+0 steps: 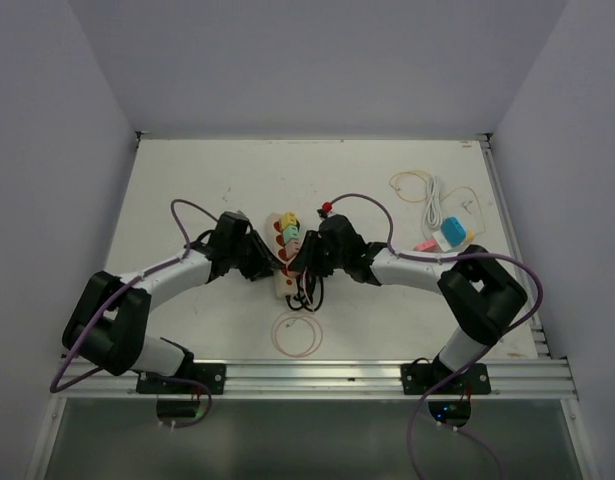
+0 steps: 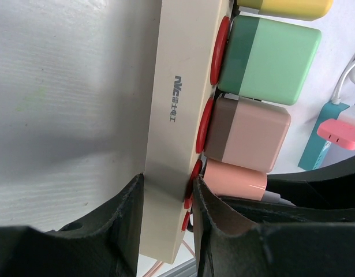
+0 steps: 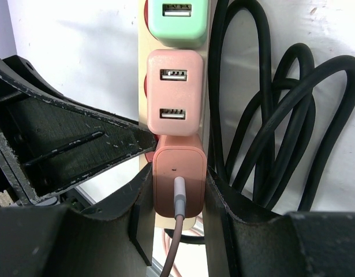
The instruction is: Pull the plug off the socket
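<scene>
- Gripping the salmon plug (image 3: 177,164) at the near end of the power strip (image 2: 174,86), your right gripper (image 3: 177,193) has one finger pressed on each flat side of the plug. The plug looks seated in the strip's last socket.
- Your left gripper (image 2: 167,196) is clamped across the strip's body right beside that socket, bracing it.
- Expect the plug to be light, rigid and smooth-sided. The resistance should come from the pins, and glossy plastic may slip under a weak squeeze.
- Hold the plug's body, not its thin cable (image 3: 176,231). The cable leaves the plug's back face and is soft, so it gives poor purchase.
- The strip itself looks light and would likely lift with the plug if it were not braced.
- The pink adapter (image 3: 174,92) sits touching or just beside the plug, next along the strip. The green adapter (image 3: 177,20) and the yellow adapter (image 2: 287,7) lie beyond it. Pull squarely away from the strip's face so you don't lever against them.
- A coiled black cable (image 3: 264,115) lies just beside the strip, against your outer finger, and it could snag.
</scene>
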### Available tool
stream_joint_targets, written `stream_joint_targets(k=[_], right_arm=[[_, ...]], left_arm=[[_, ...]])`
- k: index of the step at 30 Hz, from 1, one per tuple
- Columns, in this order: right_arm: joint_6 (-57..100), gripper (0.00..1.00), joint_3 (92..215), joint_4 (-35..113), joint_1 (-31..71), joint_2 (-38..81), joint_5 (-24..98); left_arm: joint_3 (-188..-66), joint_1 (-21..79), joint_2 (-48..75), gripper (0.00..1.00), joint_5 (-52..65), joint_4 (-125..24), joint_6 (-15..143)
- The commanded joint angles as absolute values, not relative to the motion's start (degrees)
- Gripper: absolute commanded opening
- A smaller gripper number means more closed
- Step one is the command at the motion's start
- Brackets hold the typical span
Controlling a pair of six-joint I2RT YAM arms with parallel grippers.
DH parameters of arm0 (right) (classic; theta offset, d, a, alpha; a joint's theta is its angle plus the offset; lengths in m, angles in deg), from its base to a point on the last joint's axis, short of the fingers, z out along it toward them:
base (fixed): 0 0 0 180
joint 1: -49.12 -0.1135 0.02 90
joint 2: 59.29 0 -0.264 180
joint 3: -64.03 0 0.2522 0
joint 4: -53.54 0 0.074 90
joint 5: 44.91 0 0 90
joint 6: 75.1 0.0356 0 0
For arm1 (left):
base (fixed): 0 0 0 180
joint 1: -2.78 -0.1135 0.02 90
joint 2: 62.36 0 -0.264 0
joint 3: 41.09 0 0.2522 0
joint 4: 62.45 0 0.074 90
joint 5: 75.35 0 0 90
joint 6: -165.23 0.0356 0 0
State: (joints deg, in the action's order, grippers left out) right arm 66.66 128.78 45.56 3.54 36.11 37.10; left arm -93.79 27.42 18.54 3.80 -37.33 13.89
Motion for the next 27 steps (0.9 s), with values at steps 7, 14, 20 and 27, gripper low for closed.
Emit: stream_joint_targets(k=[7, 14, 20, 27], right_arm=[[63.59, 0.0, 129.91, 42.07, 7.29, 32.64, 34.02], [66.31, 0.0, 128.77, 44.35, 7.29, 34.4, 32.17], [66.93, 0.0, 129.03, 45.4, 7.29, 35.72, 31.73], [66.75, 0.0, 130.35, 45.06, 7.29, 37.3, 31.03]], left_arm=[[-92.38, 23.08, 23.16, 0.0, 32.51, -22.32, 21.53], [-88.16, 23.08, 13.67, 0.39, 17.13, -30.75, 25.31], [-85.88, 23.08, 7.43, 0.89, 7.46, -32.86, 27.42], [-81.05, 23.08, 6.54, 0.91, -3.36, -38.66, 25.93]])
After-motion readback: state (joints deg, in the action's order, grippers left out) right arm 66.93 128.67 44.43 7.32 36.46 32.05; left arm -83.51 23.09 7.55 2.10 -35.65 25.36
